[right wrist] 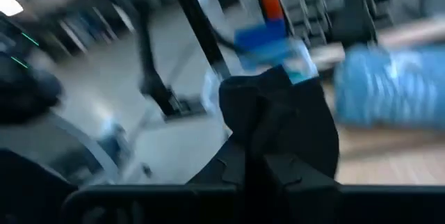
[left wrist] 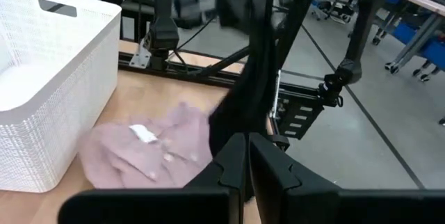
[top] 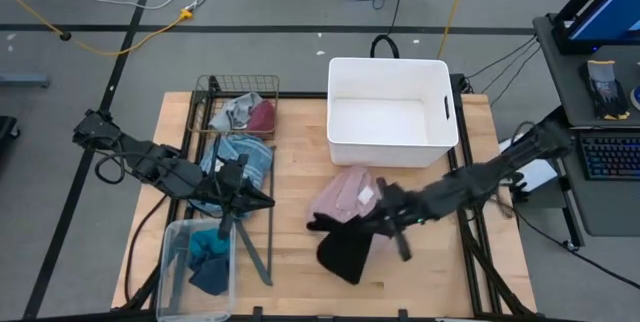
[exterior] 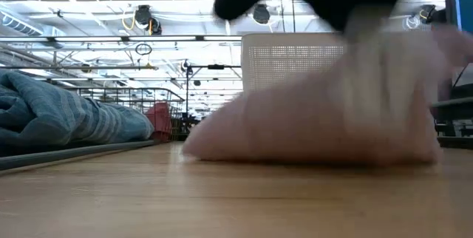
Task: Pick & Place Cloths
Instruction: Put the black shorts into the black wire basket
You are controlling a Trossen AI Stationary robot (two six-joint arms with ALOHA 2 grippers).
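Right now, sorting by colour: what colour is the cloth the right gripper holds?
Black, clearest in the high view.

I'm looking into a robotics lab or workshop hall. Wooden counter [top: 300, 177] on a black metal frame, grey floor with loose cables [top: 120, 7], taped lines. Keyboard [top: 608, 157] and monitor alongside. Overhead strip lights [exterior: 111, 16], open ceiling trusses, more rigs beyond.

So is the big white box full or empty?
Empty. The high view shows the white tub's bare floor; the pink shirt lies outside it on the table.
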